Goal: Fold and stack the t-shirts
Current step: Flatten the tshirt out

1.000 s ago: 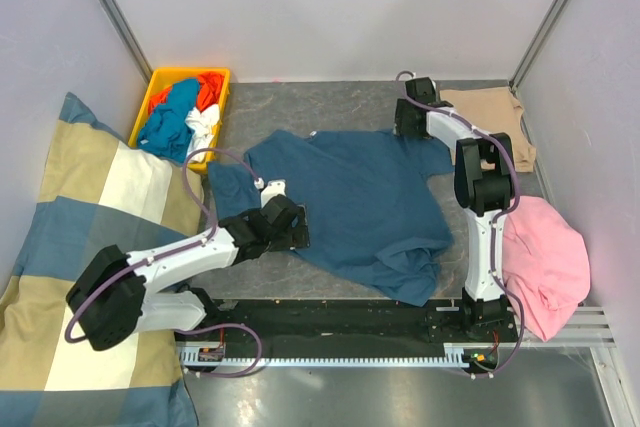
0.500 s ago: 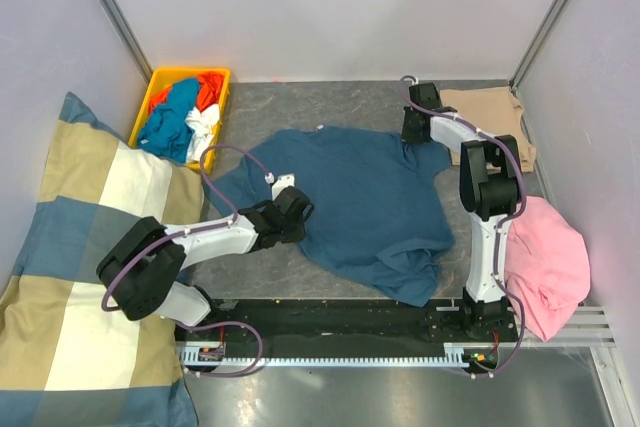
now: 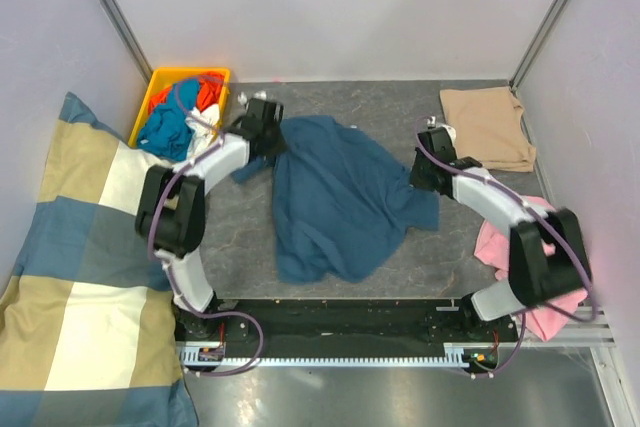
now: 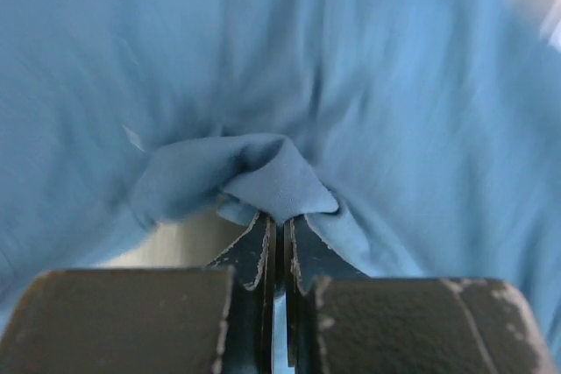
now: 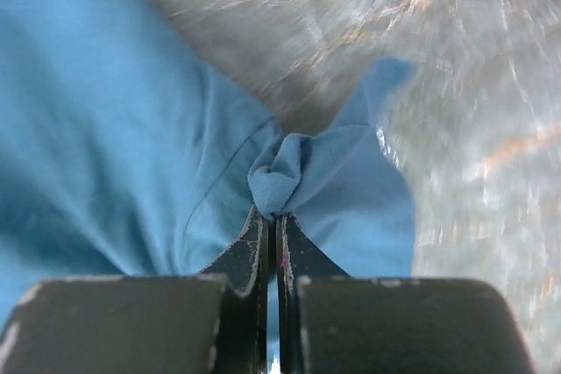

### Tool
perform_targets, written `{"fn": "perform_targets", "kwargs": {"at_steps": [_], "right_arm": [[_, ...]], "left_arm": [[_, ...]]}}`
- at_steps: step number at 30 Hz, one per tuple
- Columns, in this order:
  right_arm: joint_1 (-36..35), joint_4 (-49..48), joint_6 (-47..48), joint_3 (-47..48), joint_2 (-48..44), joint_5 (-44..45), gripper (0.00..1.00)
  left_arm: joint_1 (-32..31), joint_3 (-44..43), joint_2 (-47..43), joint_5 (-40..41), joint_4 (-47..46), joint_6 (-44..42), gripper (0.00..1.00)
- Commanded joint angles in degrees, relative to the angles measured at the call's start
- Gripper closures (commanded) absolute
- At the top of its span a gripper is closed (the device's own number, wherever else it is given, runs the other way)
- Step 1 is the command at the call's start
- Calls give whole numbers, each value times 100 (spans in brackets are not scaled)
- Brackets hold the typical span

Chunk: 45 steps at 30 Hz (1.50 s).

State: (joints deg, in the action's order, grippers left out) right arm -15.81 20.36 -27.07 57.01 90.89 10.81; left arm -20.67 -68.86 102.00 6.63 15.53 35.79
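Observation:
A dark teal-blue t-shirt (image 3: 335, 197) lies bunched and slanted across the grey table. My left gripper (image 3: 272, 142) is shut on a pinch of its cloth (image 4: 276, 183) at the shirt's far left end. My right gripper (image 3: 420, 175) is shut on another pinch (image 5: 289, 172) at the shirt's right edge. A folded tan-beige t-shirt (image 3: 487, 129) rests at the far right corner, apart from both grippers.
A yellow bin (image 3: 152, 99) holding several coloured garments stands at the far left. A big checked cushion (image 3: 75, 257) fills the left side. A pink garment (image 3: 495, 242) lies at the near right, partly under my right arm. Black rail (image 3: 330, 322) along the near edge.
Both grippers closed on the blue shirt. The left arm swung from the near left to the far left; the right came nearer. The shirt went from spread flat to bunched and slanted.

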Motion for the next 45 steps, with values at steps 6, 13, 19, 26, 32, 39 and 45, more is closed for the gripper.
{"fn": "perform_targets", "kwargs": {"at_steps": [6,13,19,26,32,39,45], "right_arm": [[-510,881,-1203,-1130,-2443,624,100],[-537,1339,-1257,-1289,-2946,765,100],[-537,1313,-1134,-1096,-2893,834,35],[-537,1041,-669,-508,-2463,1064,23],[-537,383,-361,11,-1620,941,20],[-537,206,-53,925,-406,538,19],[-537,38,-114,460,-590,466,19]], "left_arm": [[335,-5397,3148,-1083,1320,-1908,98],[335,-6335,3872,-1288,1550,-1962,53],[335,-4735,2775,-919,1085,-1891,0],[335,-3153,771,-681,829,-1813,0],[300,-782,-1004,-1023,296,-1102,0],[-104,1636,-2122,-787,-357,-276,0],[-236,2017,-2061,-681,-753,24,0]]}}
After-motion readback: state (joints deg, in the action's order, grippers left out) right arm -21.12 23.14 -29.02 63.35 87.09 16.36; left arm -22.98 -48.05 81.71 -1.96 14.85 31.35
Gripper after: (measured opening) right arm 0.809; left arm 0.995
